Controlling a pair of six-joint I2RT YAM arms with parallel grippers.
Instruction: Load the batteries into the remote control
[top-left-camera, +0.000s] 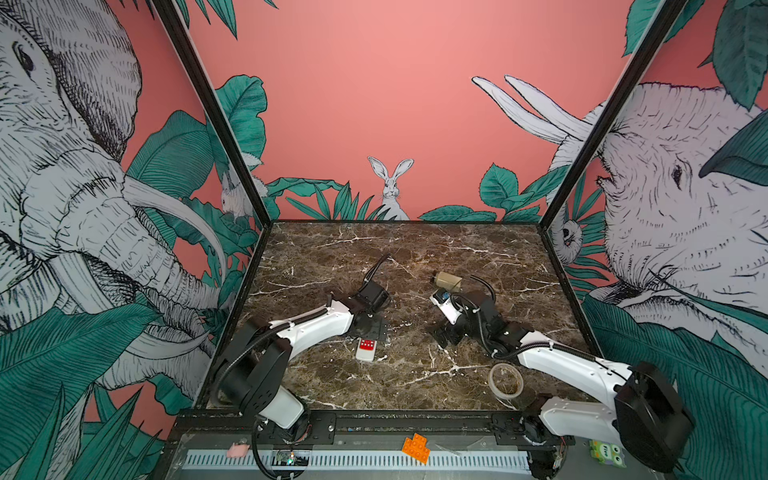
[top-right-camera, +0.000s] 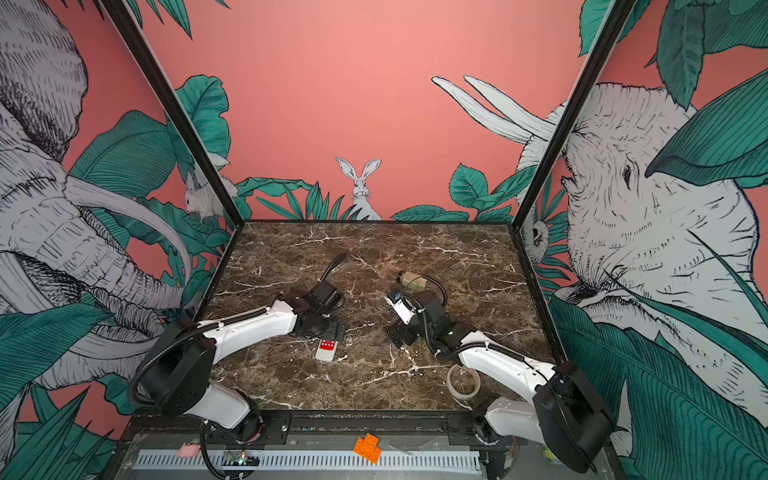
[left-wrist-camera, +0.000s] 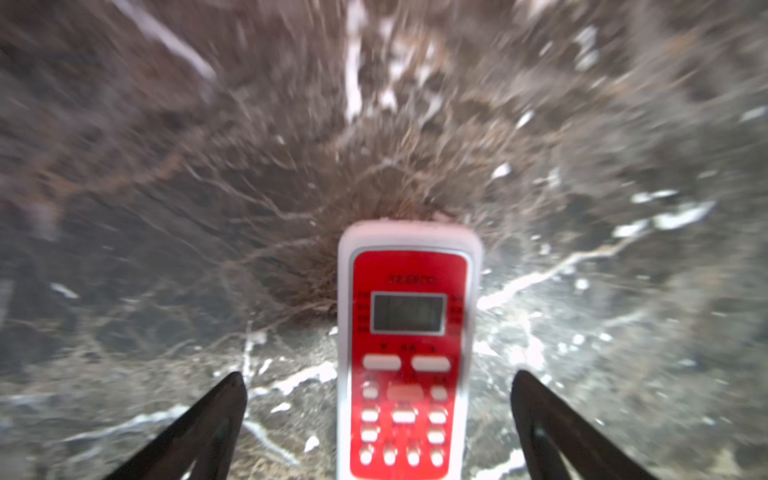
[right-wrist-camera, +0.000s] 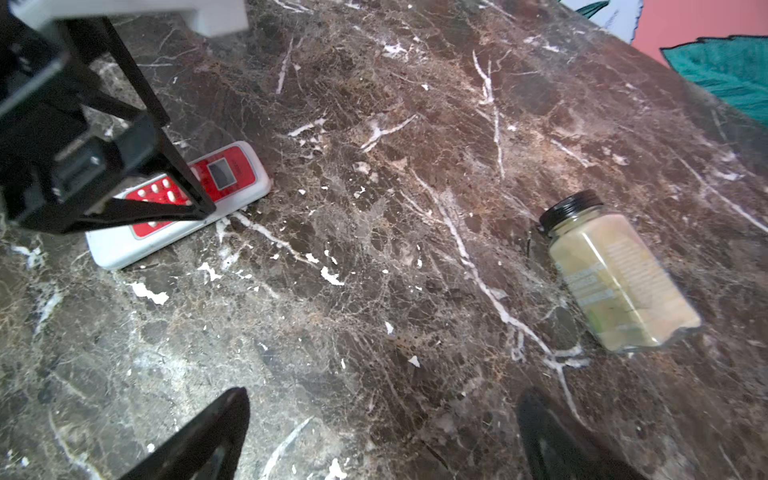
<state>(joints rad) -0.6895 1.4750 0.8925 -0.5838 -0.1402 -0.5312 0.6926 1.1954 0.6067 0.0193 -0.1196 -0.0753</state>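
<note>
The remote control (top-left-camera: 366, 350) (top-right-camera: 326, 351) lies face up on the marble table, red front with grey screen and white buttons showing. My left gripper (left-wrist-camera: 378, 376) hangs just above its button end, open. The two dark fingers stand wide on either side of the remote control (left-wrist-camera: 407, 353) and do not touch it. This view is blurred. In the right wrist view the left gripper (right-wrist-camera: 124, 166) partly covers the remote control (right-wrist-camera: 178, 208). My right gripper (right-wrist-camera: 382, 399) (top-left-camera: 446, 334) is open over bare marble, right of the remote. The batteries are not in view.
A jar of beige powder with a black lid (top-left-camera: 448, 281) (right-wrist-camera: 615, 274) lies on its side behind the right gripper. A clear tape roll (top-left-camera: 505, 380) sits near the front right. An orange studded brick (top-left-camera: 415, 448) rests on the front ledge outside the table.
</note>
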